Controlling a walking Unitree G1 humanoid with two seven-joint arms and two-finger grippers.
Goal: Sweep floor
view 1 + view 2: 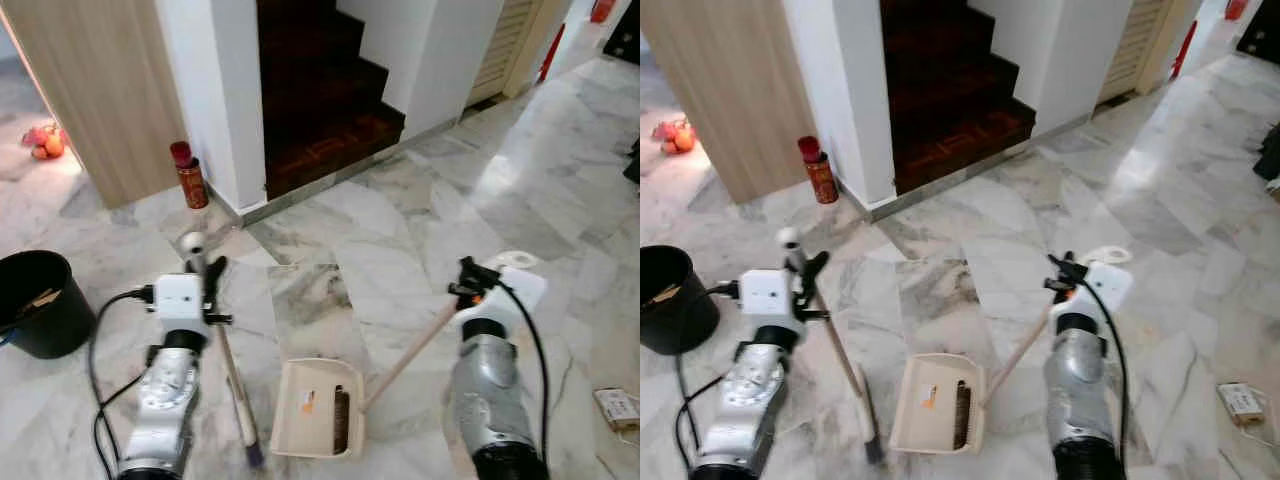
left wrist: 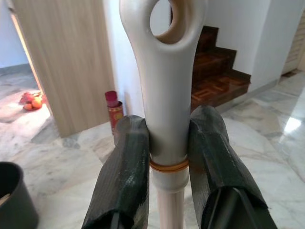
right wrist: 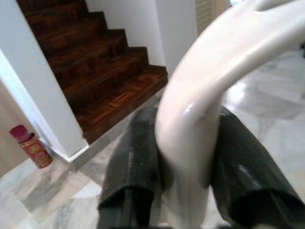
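My left gripper (image 1: pixel 208 275) is shut on the broom handle (image 2: pixel 164 95), just below its cream top with the hanging hole. The broom (image 1: pixel 232 375) slants down to its dark bristle end on the marble floor by my left arm. My right gripper (image 1: pixel 470 283) is shut on the cream looped grip (image 3: pixel 209 90) of the dustpan handle (image 1: pixel 405 358). That wooden handle runs down and left to the cream dustpan (image 1: pixel 318 408), which lies flat on the floor between my arms, with a dark comb strip inside.
A black bucket (image 1: pixel 40 300) stands on the floor at the left. A red can (image 1: pixel 188 175) sits by the white wall corner, beside dark wooden stairs (image 1: pixel 320 100). Fruit (image 1: pixel 45 142) lies far left. A small packet (image 1: pixel 618 407) lies at the right.
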